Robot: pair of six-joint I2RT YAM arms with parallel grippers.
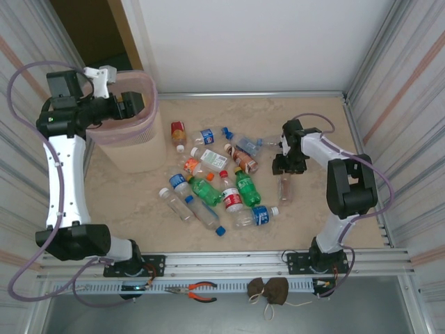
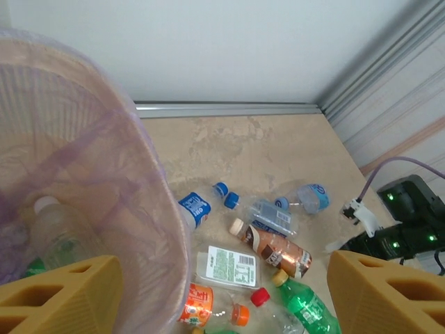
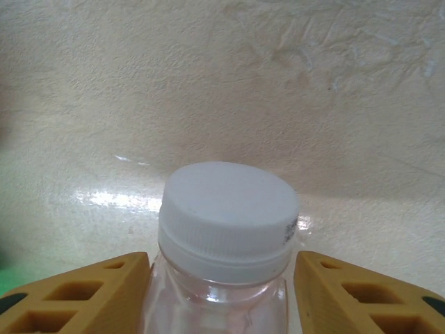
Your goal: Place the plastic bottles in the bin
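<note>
a beige marbled table (image 1: 139, 209) sits boxed in by a white back wall and ribbed metal side walls. the pale-pink bin (image 1: 149, 129) stands in the far left corner. the left gripper (image 1: 133, 104) hangs above its opening, fingers spread wide with nothing between them. through the bin's wall in the left wrist view, one binned bottle (image 2: 52, 226), clear with a pale cap, lies inside; there is a bit of green beside it that i cannot make out.

the right gripper (image 1: 284, 170) is over the right side of the table. its two fingers (image 3: 83, 292) are part open on either side of a clear white-capped bottle (image 3: 226, 223), just below the cap. that bottle sits apart from the main pile of plastic bottles (image 1: 215, 181), scattered mid-table between the arms. the pile holds about fourteen: two green, two brown, and the rest clear with blue, red or orange labels. the exact count is hard to tell where they overlap.

bare table lies to the right of the right gripper and along the near edge, up to the metal rail (image 1: 229, 261).
</note>
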